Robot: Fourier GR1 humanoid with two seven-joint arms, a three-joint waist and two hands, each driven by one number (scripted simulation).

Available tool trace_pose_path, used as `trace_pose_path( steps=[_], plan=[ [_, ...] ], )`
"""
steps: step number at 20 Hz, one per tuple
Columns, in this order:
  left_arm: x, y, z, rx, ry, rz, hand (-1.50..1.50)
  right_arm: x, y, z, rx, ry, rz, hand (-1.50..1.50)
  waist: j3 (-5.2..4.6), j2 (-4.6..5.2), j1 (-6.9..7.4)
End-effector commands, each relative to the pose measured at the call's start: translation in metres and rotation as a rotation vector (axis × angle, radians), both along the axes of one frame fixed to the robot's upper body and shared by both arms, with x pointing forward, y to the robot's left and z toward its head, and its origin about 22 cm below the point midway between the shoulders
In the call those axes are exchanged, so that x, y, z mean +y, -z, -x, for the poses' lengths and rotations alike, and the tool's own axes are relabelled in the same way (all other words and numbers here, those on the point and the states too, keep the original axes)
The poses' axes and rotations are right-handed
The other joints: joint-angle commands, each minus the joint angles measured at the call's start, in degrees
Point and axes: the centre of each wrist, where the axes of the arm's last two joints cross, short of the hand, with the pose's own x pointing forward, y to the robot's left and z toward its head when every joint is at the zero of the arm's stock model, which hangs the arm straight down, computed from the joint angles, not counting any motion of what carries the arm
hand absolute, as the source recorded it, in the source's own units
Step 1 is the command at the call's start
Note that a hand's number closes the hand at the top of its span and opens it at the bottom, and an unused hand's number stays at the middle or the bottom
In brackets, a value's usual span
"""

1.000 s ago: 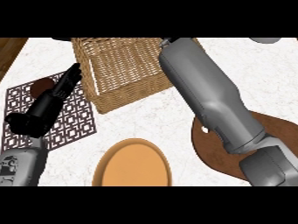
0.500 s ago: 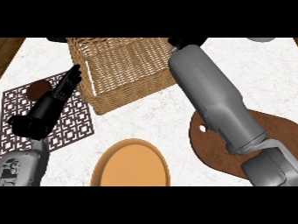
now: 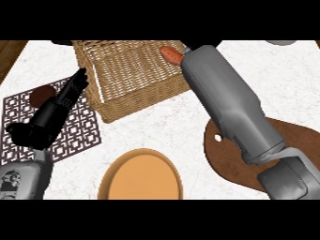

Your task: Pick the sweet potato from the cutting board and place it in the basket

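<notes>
my right hand (image 3: 202, 45) shows only as a bit of black at the top of the view, above the long grey forearm (image 3: 224, 98) that crosses the picture, and i cannot tell how its fingers stand because the forearm hides most of it. just beside that black part sits the orange sweet potato (image 3: 170, 54), an elongated piece at the far rim of the woven tan wicker basket (image 3: 131, 79); i cannot tell whether the hand touches it. the basket is square, tilted in the view, and rests on the white marble counter (image 3: 287, 84). under my right forearm lies the oval brown wooden cutting board (image 3: 297, 140), partly hidden by the arm. my left hand (image 3: 55, 110) lies at the left with its fingers straight and together, pointing toward the basket's near left corner, holding nothing. it lies over a dark brown patterned lattice mat (image 3: 82, 126), and a small round reddish-brown object (image 3: 41, 94) sits on that mat just beside the fingers. nearest to me, between the two arms, is a round orange plate (image 3: 141, 176).
</notes>
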Motion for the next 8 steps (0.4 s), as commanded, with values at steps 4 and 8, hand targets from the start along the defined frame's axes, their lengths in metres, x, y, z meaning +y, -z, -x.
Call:
trace_pose_path(
  steps=[4, 8],
  plan=[
    [0.008, 0.005, 0.000, 0.007, -0.026, 0.006, 0.00, 0.002, -0.035, 0.000, -0.163, 0.003, -0.287, -1.50, 0.00, -0.48, -1.83],
    [0.002, -0.001, 0.001, 0.005, -0.025, 0.002, 0.00, -0.007, -0.024, 0.004, -0.142, 0.016, -0.429, -1.50, 0.03, -0.92, -1.26]
  ],
)
